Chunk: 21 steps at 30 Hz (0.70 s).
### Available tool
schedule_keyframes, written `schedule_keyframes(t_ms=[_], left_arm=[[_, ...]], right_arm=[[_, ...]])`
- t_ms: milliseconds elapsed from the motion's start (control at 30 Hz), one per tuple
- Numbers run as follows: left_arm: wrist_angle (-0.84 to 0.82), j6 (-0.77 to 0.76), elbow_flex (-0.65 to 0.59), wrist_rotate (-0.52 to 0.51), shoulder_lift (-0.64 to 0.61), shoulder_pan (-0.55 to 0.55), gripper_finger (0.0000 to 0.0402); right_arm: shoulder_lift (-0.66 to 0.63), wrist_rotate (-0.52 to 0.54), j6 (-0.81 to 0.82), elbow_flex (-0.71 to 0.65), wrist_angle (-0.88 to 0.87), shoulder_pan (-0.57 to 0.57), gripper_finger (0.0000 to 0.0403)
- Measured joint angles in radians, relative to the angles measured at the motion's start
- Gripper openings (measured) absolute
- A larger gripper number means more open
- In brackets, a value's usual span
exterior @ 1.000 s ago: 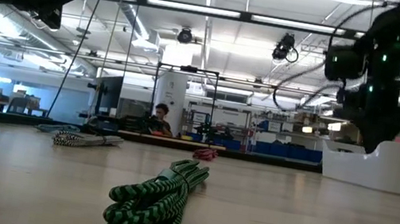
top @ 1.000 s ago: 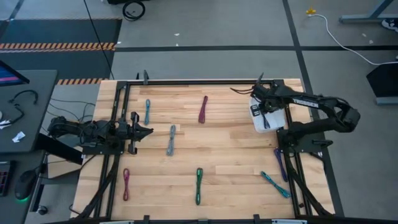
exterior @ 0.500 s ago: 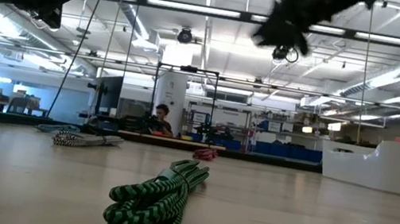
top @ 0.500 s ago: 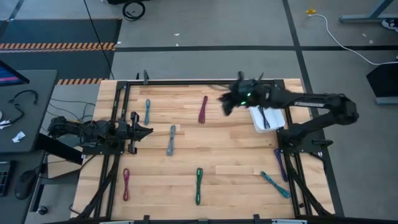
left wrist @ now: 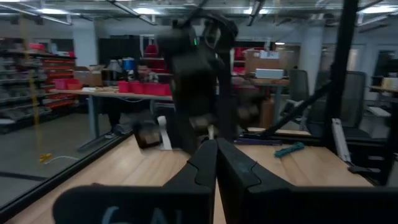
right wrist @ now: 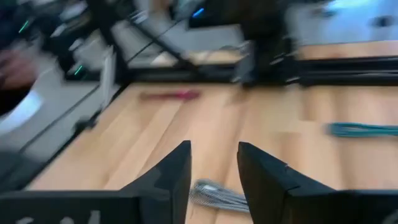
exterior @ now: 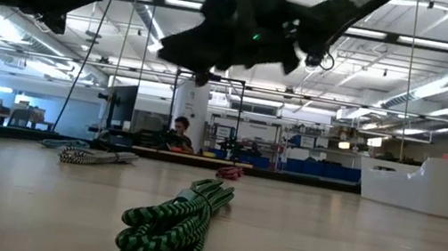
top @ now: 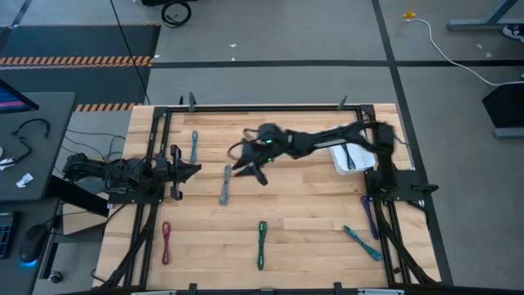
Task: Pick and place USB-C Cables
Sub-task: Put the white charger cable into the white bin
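My right gripper (top: 248,169) (right wrist: 214,152) hangs open above the table's middle, touching nothing. The grey cable (top: 225,184) (right wrist: 214,196) lies flat just beyond its fingertips, toward the left. Other cables lie flat on the wood: a teal cable (top: 194,147) (right wrist: 364,129), a maroon cable (top: 166,242) (right wrist: 169,94), a green cable (top: 261,244) (exterior: 178,217), a second teal cable (top: 362,242) and a purple cable (top: 368,215). A red cable (exterior: 230,172) shows in the low view; in the high view my right arm covers it. My left gripper (top: 187,170) (left wrist: 216,152) waits shut at the left side.
A white bin (top: 352,156) (exterior: 431,185) stands near the table's far right corner with a cable inside. A black frame (top: 262,106) runs along the table's far, left and right sides. Bare wood lies between the cables in the middle.
My right arm has swung quickly from above the white bin toward the table's left, passing over the maroon cable near the far edge, and has risen somewhat toward the middle near the grey cable. The cables have stayed where they were.
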Motion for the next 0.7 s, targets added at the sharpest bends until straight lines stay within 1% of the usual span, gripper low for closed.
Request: schedule_keyframes(t_ms=[133, 267, 367, 467, 500, 700], left_arm=[[0.0, -0.001, 0.0, -0.005, 0.0, 0.0, 0.0014], [0.0, -0.002, 0.0, -0.005, 0.0, 0.0, 0.0019], [0.0, -0.002, 0.0, -0.006, 0.0, 0.0, 0.0019], [0.0, -0.002, 0.0, -0.006, 0.0, 0.0, 0.0014], [0.0, -0.002, 0.0, -0.006, 0.0, 0.0, 0.0012], [0.001, -0.002, 0.0, -0.014, 0.0, 0.0, 0.0014]], right_arm=[[0.164, -0.131, -0.141, 0.154, -0.063, 0.001, 0.0176], [0.295, -0.185, -0.281, 0.287, -0.118, 0.009, 0.0215], [0.372, -0.189, -0.388, 0.375, -0.185, 0.018, 0.0236], [0.432, -0.192, -0.483, 0.45, -0.286, 0.019, 0.0246], [0.448, -0.191, -0.509, 0.473, -0.327, 0.019, 0.0246], [0.531, -0.108, -0.622, 0.593, -0.473, 0.018, 0.0235]])
